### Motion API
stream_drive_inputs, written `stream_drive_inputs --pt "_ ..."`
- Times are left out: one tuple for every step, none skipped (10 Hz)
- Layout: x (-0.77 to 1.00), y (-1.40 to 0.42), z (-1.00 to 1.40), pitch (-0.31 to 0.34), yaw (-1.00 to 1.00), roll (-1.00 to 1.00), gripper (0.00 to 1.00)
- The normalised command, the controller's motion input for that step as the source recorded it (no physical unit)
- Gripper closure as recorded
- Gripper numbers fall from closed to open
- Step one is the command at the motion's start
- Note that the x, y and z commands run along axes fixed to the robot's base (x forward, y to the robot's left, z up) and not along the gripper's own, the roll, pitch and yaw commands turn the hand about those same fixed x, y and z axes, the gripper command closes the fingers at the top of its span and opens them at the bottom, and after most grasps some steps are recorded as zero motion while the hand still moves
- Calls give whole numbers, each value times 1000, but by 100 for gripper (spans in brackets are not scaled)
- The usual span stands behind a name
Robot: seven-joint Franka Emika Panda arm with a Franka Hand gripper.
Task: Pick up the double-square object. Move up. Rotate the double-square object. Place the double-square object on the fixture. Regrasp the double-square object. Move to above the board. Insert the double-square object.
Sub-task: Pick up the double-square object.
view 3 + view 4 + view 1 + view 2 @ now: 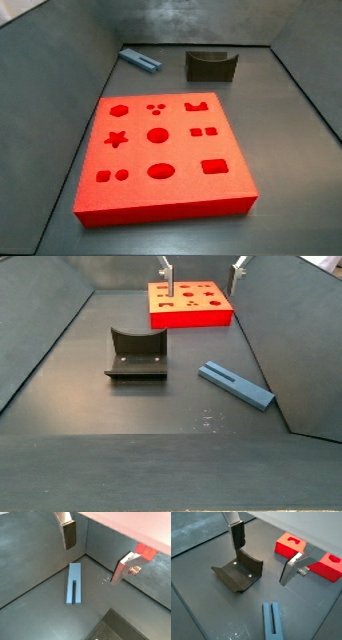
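board (163,205): matt red plastic | fixture (135,356): matt dark plastic | end effector (264,561) fingers (292,571): brushed metal

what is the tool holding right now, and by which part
Nothing. The tool hangs open above the floor, fingers apart with only air between them. The double-square object lies flat on the floor, untouched, apart from the fixture.
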Motion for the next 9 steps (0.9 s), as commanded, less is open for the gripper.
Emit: stream_drive_inputs --pt "31 26 -126 44 0 51 0" --pt "-169 0 -543 -73 229 76 0" --pt "-380 0 -866 -117 791 143 0" --pt "-334 -6 -854 -137 826 126 0" --pt "-311 0 -791 -124 817 183 0" --pt "-217 57 -669 -150 669 244 0" --pt "-129 91 -666 -140 449 260 0" --pt "0 34 -740 -124 306 197 0" --pt "0 23 -840 -97 143 30 0"
